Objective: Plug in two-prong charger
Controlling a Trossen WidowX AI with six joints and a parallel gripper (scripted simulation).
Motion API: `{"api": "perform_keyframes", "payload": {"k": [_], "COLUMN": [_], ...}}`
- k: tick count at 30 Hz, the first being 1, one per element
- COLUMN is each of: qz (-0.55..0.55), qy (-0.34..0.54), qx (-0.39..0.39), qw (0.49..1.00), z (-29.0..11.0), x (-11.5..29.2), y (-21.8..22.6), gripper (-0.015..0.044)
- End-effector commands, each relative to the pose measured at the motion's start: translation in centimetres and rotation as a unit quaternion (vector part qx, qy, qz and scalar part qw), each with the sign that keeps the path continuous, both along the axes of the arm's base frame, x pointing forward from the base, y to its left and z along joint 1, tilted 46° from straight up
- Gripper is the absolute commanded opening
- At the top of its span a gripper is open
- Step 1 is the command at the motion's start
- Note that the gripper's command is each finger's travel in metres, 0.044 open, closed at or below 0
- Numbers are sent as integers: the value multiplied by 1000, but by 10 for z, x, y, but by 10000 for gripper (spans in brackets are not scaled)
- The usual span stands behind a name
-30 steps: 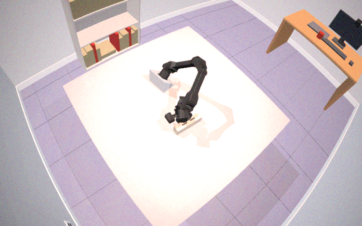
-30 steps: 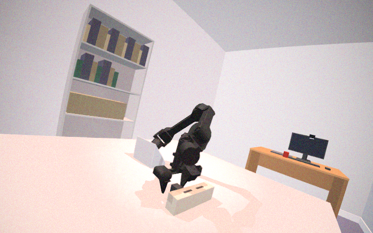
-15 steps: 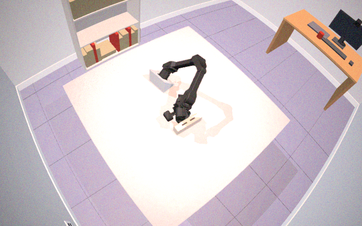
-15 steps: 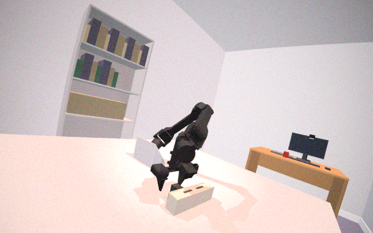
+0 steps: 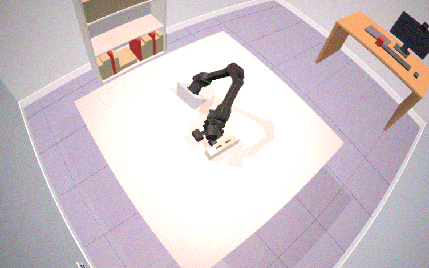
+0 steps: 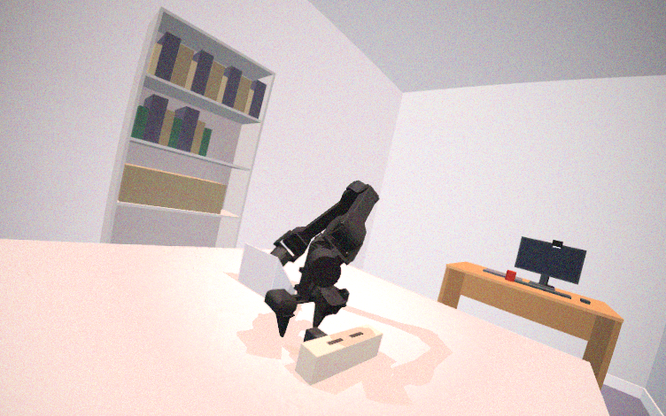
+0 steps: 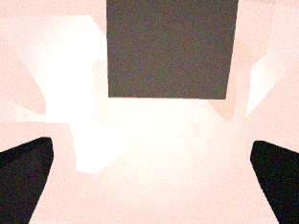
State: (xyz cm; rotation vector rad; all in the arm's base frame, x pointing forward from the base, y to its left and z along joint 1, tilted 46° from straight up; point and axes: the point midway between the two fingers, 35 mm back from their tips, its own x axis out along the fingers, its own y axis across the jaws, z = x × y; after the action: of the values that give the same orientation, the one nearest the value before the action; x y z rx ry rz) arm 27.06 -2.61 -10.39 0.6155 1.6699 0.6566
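The dark grey charger (image 7: 172,33) (image 6: 313,334) sits on the table at the left end of the beige power strip (image 6: 334,360) (image 5: 218,150); its prongs are hidden. The strip lies flat with two dark outlet slots on its top face. My gripper (image 7: 155,149) (image 6: 299,329) (image 5: 205,138) is wide open and points down, low over the table just beside the charger. In the wrist view the charger fills the upper middle, ahead of the two black fingertips, and nothing is between them. The strip does not show in the wrist view.
A white wedge-shaped block (image 5: 187,94) (image 6: 259,272) stands by the arm's base behind the strip. A bookshelf (image 5: 123,34) stands off the table at the back. An orange desk (image 6: 530,304) with a monitor stands at the far right.
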Motion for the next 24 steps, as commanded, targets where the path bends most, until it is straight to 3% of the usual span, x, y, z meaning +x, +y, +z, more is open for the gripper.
{"api": "perform_keyframes", "payload": {"k": [1,9,17,24], "qz": [2,-6,-208,-212], "qy": [-2,-5,-209,-214], "qx": [-2,0,-18,-18], "qw": [1000,1000,955,953], "z": [1,2,51,52], "x": [-6,-8,19,19], "y": [-1,-1,-54,-55], "gripper": [440,440,440,440]}}
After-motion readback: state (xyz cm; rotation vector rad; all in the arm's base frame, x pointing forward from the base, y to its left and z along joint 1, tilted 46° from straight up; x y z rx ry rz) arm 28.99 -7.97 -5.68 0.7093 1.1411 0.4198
